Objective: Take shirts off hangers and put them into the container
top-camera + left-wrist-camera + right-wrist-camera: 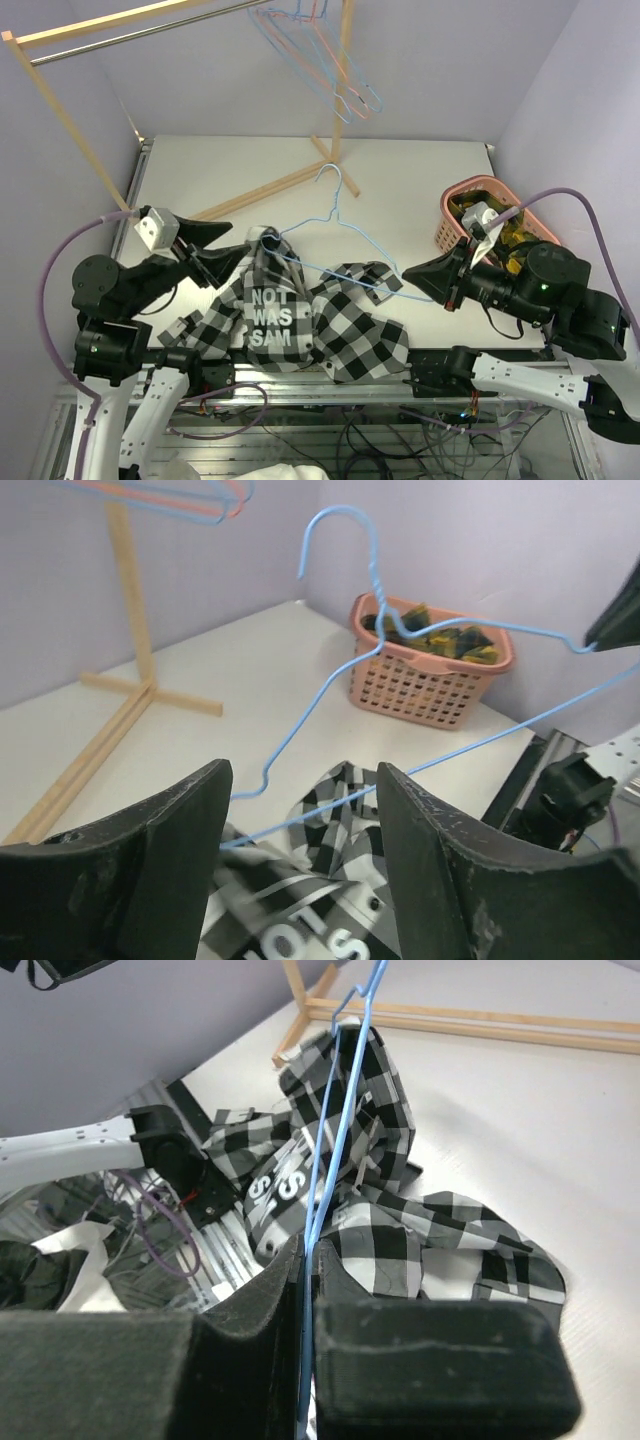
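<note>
**Operator:** Report task progress.

**Technician:** Incomplete. The black-and-white checked fabric shirt with white lettering (275, 315) has its lower part on the table between the two pincers, not in the container. The right pincer (308, 1260) is clamped together on the light blue wire hanger (377, 580). The wire runs away from its tips toward the shirt collar.

**Operator:** Left side?

**Technician:** The left pincer (300, 810) stands with its fingers apart and holds nothing. The shirt is directly below and ahead of it. Whether the far hanger end is clear of the collar cannot be told.

**Operator:** Container?

**Technician:** The pink slotted plastic basket (410, 685) sits just behind the right pincer and already holds yellow-and-dark items (445, 640) (probably garments). Other blue and pink wire hangers (330, 60) hang bare. What is left, by my judgement: free the hanger if it is still in the collar, then move the shirt across.
</note>
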`<state>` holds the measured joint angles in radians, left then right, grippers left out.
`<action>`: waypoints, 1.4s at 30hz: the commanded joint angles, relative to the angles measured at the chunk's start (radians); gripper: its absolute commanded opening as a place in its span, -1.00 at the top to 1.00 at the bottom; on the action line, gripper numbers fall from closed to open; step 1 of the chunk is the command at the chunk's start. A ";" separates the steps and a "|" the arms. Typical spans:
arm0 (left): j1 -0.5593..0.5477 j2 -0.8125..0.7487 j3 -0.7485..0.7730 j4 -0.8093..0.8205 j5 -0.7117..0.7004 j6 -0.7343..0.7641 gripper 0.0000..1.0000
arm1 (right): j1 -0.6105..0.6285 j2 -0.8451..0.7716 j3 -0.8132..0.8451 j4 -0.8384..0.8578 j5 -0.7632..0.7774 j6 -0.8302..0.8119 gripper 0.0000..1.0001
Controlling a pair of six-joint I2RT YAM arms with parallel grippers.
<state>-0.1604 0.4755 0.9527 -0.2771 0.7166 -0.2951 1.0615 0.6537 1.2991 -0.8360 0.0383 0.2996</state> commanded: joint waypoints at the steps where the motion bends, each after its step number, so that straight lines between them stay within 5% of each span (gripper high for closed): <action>1: -0.001 0.018 -0.040 -0.116 -0.154 0.052 -0.40 | 0.000 0.027 0.031 -0.018 0.064 0.008 1.00; 12: -0.001 -0.038 -0.136 -0.197 -0.470 0.091 -0.11 | 0.000 0.139 0.142 0.045 0.164 -0.057 1.00; 25: -0.001 -0.075 -0.163 -0.211 -0.527 0.078 -0.05 | -0.004 0.582 0.231 0.662 0.501 -0.428 1.00; 32: -0.001 -0.060 -0.164 -0.211 -0.528 0.077 -0.03 | -0.041 0.839 0.473 0.746 0.469 -0.495 1.00; 42: -0.002 -0.058 -0.169 -0.204 -0.508 0.077 0.01 | -0.243 0.894 0.563 0.776 0.199 -0.323 1.00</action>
<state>-0.1604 0.4133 0.7898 -0.4870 0.2081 -0.2173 0.8940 1.5562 1.8267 -0.1238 0.3622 -0.1078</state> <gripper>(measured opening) 0.499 0.023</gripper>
